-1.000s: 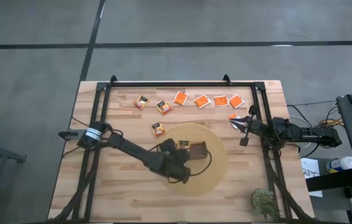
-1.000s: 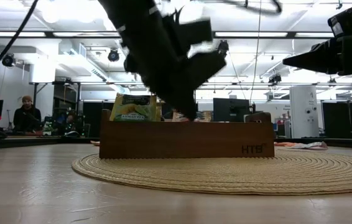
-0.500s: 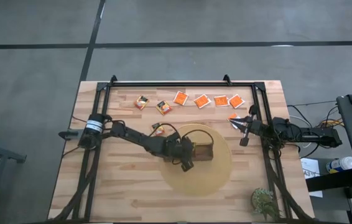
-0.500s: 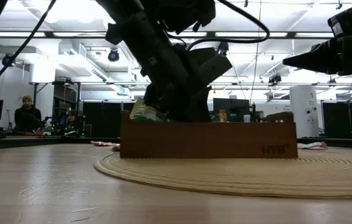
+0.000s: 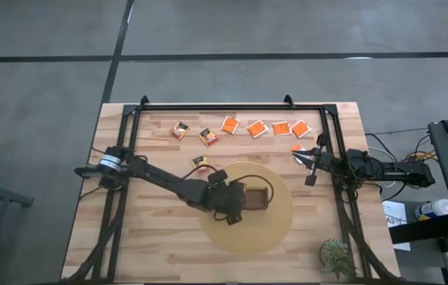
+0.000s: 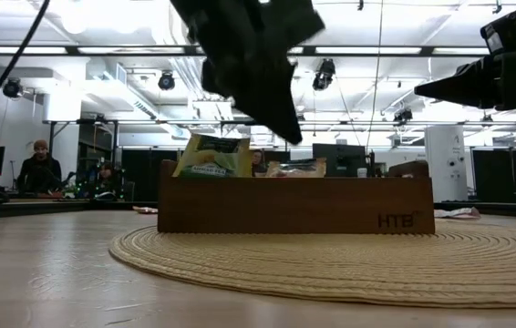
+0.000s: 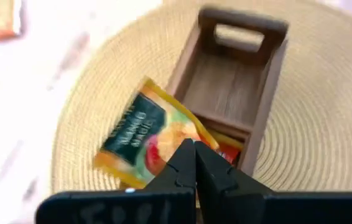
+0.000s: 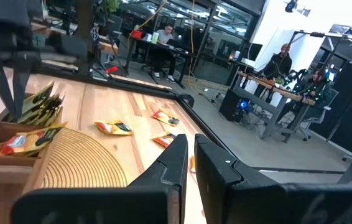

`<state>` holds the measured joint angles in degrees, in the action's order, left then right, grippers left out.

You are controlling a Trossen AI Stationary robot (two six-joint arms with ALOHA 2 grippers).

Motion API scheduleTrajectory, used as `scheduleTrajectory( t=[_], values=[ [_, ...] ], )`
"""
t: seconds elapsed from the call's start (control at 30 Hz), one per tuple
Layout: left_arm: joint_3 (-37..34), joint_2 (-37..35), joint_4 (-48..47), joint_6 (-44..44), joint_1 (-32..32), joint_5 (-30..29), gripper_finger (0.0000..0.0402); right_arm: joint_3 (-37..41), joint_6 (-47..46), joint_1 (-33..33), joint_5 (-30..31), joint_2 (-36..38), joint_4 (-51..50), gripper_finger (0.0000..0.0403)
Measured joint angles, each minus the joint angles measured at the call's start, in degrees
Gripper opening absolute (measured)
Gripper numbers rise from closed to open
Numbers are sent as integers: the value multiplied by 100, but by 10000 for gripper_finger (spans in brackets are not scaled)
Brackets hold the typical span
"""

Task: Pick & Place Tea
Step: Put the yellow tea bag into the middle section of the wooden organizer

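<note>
Sachet: a yellow-orange sachet (image 7: 143,134) lies just ahead of the left gripper (image 7: 194,149), tips pressed together, holding nothing.
Right gripper (image 8: 190,144): nearly closed, empty.
Low and right wrist views: sachets upright in tray (image 6: 294,206).

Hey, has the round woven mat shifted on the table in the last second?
Yes. In the high view the woven mat has slid slightly down the picture; the right hand waits at the table's right edge.
</note>
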<state>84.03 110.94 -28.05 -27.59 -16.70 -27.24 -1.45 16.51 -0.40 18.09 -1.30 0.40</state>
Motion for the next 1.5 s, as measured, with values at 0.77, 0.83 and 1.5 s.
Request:
scheduleTrajectory(
  t=[0.77, 0.83, 1.5],
  values=[
    [13, 599, 117, 145, 609, 1748, 0, -1, -2, -2, -1, 2, -2, 27],
    [23, 667, 114, 94, 689, 1973, 0, 0, -2, -2, -2, 5, -2, 27],
    [304, 20, -407, 253, 40, 44, 0, -1, -2, 1, -4, 7, -2, 27]
  ],
)
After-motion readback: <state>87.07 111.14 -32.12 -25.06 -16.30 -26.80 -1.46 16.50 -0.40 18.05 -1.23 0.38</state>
